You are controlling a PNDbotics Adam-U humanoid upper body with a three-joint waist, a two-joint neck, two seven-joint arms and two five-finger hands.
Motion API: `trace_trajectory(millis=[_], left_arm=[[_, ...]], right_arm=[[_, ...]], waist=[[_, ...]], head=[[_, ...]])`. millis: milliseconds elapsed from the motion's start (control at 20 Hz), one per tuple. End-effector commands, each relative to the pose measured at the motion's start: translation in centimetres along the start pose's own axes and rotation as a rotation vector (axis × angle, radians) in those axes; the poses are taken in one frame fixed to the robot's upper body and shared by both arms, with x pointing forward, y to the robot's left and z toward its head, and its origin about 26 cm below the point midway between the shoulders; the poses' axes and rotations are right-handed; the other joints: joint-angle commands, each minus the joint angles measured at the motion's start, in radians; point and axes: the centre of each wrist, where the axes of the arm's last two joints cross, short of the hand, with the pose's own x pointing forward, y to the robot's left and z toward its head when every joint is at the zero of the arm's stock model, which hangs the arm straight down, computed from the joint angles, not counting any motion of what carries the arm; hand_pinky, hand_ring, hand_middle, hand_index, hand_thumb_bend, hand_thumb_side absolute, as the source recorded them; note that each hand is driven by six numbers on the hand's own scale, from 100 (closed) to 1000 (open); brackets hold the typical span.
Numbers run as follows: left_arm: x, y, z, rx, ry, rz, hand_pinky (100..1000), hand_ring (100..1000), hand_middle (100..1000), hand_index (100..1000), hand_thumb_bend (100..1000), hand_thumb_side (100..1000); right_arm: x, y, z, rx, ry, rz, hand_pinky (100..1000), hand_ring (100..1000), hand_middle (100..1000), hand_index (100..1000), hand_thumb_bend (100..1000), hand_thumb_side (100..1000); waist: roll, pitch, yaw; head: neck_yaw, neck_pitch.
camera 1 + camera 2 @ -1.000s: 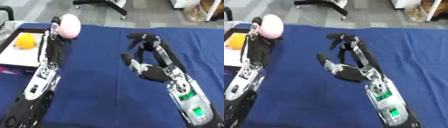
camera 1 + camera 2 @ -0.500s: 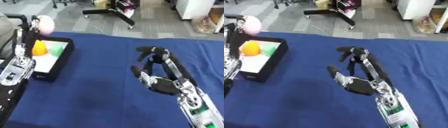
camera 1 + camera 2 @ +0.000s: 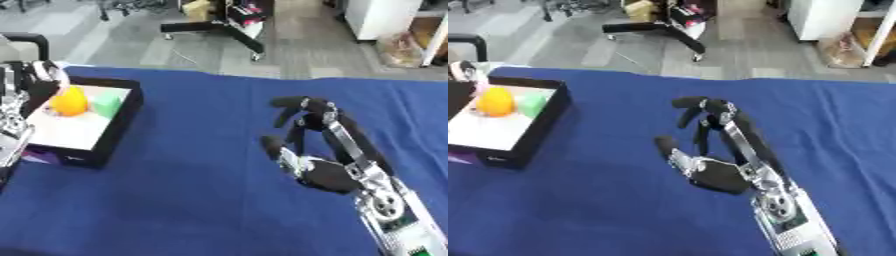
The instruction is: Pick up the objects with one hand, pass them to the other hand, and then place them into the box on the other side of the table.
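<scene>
Surface: a table covered in dark blue cloth [image 3: 201, 200].

Box: a black-walled open box with a white floor [image 3: 70, 132] sits at the table's left edge, towards the far corner.

Box contents: a rounded orange object [image 3: 69, 101] lies at the far end of the floor, touching a pale green object [image 3: 107, 102] just to its right; the near part of the floor is bare.

Left hand: the black-and-silver left hand [image 3: 39, 75] hangs over the box's far-left corner. A little pink shows at its fingers, but whether they are curled round anything cannot be told.

Task object: if the pink patch is the passed piece, it is above the box's far-left corner, directly over the place it is meant to go.

Right hand: the black right hand with silver joints [image 3: 319, 172] floats above the middle of the table, palm turned left, fingers loosely bent, holding nothing, well apart from the box.

Key relation: the box lies straight below the left hand and far from the right, so the drop looks to be the left hand's job.
</scene>
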Motion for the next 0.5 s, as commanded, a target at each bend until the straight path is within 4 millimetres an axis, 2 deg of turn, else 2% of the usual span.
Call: trace_trajectory(millis=[50,150,300,400,500], left_arm=[[-1.0,2.1,-1.3,-0.014,0.021,-0.182,761,663,669,815,346,614],[-0.9,2.2,-1.2,-0.1,-0.013,-0.253,820,756,769,876,448,730],[0.2,3.0,-1.2,-0.152,-0.089,-0.344,885,854,878,949,536,767],[1.4,3.6,-1.2,-0.167,-0.141,-0.4,898,872,899,961,559,768],[2.7,4.2,-1.1,-0.163,-0.185,-0.419,890,860,888,945,521,729]], right_arm=[[0.2,-0.3,-0.2,0.008,-0.015,0.015,461,267,526,785,386,595],[0.2,-0.3,-0.2,0.009,-0.015,0.015,461,267,525,785,385,595],[0.2,-0.3,-0.1,0.009,-0.013,0.014,461,267,523,784,385,596],[0.1,-0.3,-0.1,0.007,-0.011,0.014,462,267,523,784,384,595],[0.1,-0.3,-0.1,0.006,-0.01,0.014,462,267,522,783,384,593]], waist=[[0.005,-0.016,-0.002],[0.005,-0.016,-0.002],[0.004,-0.015,-0.002],[0.004,-0.015,-0.001],[0.004,-0.015,0.0]], head=[[-0.006,-0.012],[-0.01,-0.012],[-0.013,-0.012],[-0.014,-0.011],[-0.016,-0.01]])
